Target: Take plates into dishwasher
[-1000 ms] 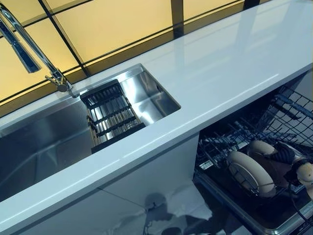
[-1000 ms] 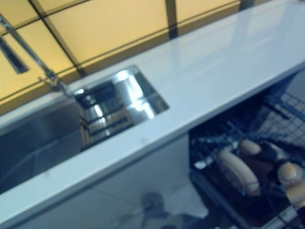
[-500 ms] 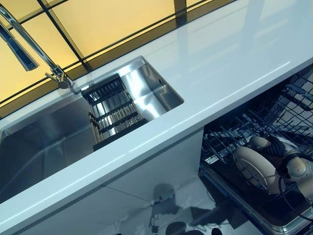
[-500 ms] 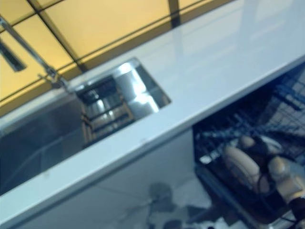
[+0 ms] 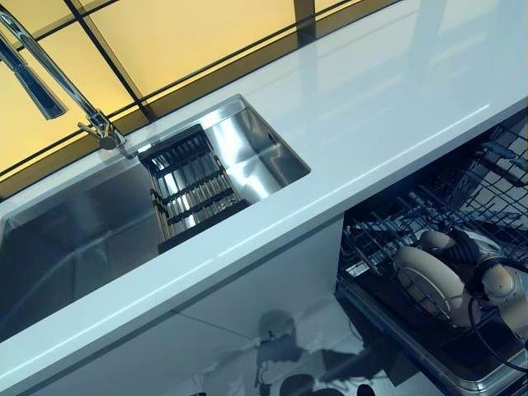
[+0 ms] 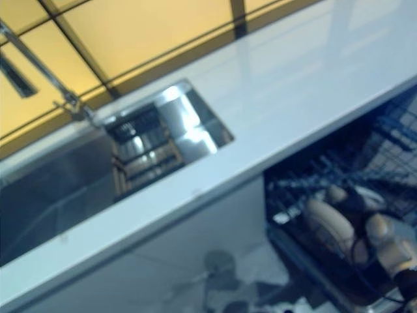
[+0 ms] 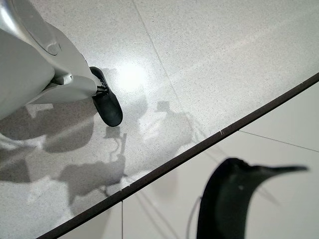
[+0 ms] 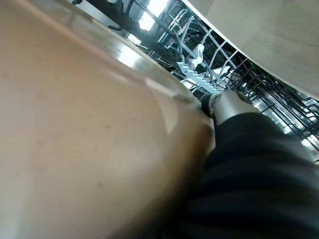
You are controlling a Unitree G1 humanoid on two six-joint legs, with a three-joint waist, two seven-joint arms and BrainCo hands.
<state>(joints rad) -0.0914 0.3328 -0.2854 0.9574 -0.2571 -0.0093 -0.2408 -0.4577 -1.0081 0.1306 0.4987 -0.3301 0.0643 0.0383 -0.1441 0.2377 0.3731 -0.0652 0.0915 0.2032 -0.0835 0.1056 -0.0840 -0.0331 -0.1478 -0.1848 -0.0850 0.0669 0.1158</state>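
Right hand grips the round beige plate, standing on edge in the dark wire dishwasher rack; not released yet. White worktop shows no plates. Left hand open and empty.

Since one second ago we see the whole head view shifted toward 1 o'clock: this is camera motion, not motion of the sink or worktop. Allowing for that shift, the right hand has moved left toward the plate, which has settled a little lower in the dishwasher rack. Over the last half second we find almost no further change.
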